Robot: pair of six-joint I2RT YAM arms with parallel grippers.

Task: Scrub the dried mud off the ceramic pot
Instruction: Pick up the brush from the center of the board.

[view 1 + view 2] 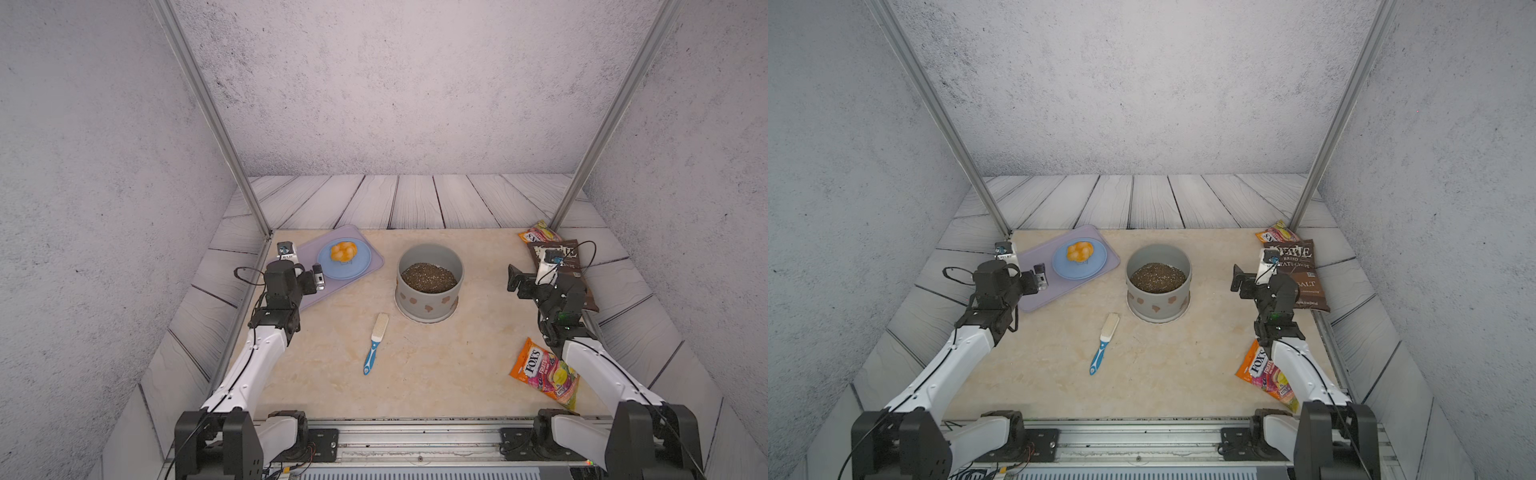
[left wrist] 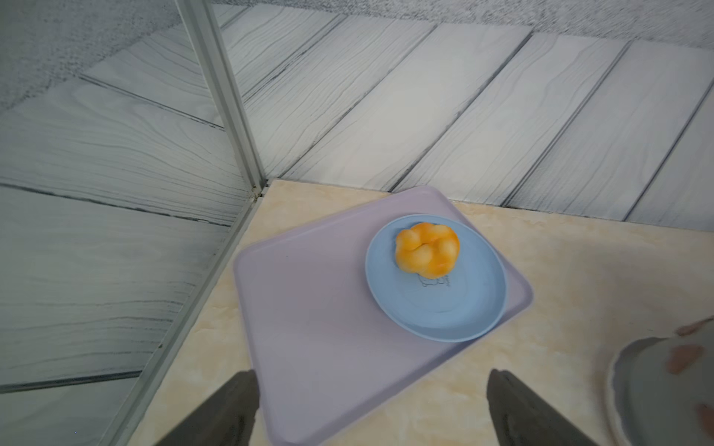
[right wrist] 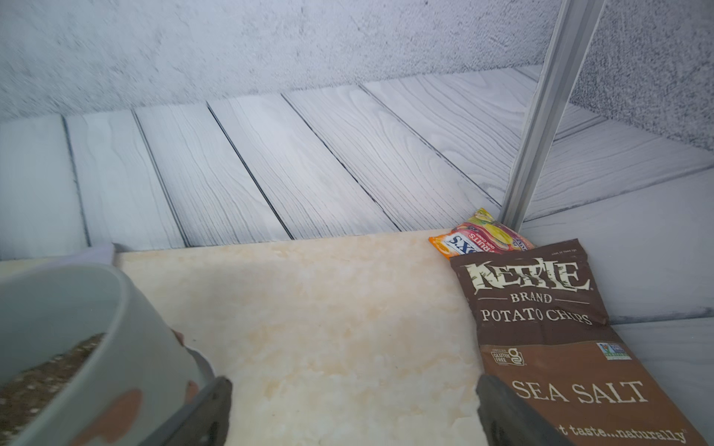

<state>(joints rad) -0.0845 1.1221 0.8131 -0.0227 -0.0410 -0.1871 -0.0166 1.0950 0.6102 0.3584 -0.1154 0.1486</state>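
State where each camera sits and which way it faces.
Both top views: high above the base, looking down and forward at the ceramic pot and brush; left arm, right arm show.
Left wrist: on the left arm, facing tray and blue plate; open left gripper shows.
Right wrist: on the right arm, facing chip bag; open right gripper shows.
Shared: every view catches the ceramic pot.

A wide grey round ceramic pot (image 1: 430,252) sits in the middle, brown dried mud spots (image 1: 416,300) on its side. A blue-handled white brush (image 1: 375,343) lies lower left.
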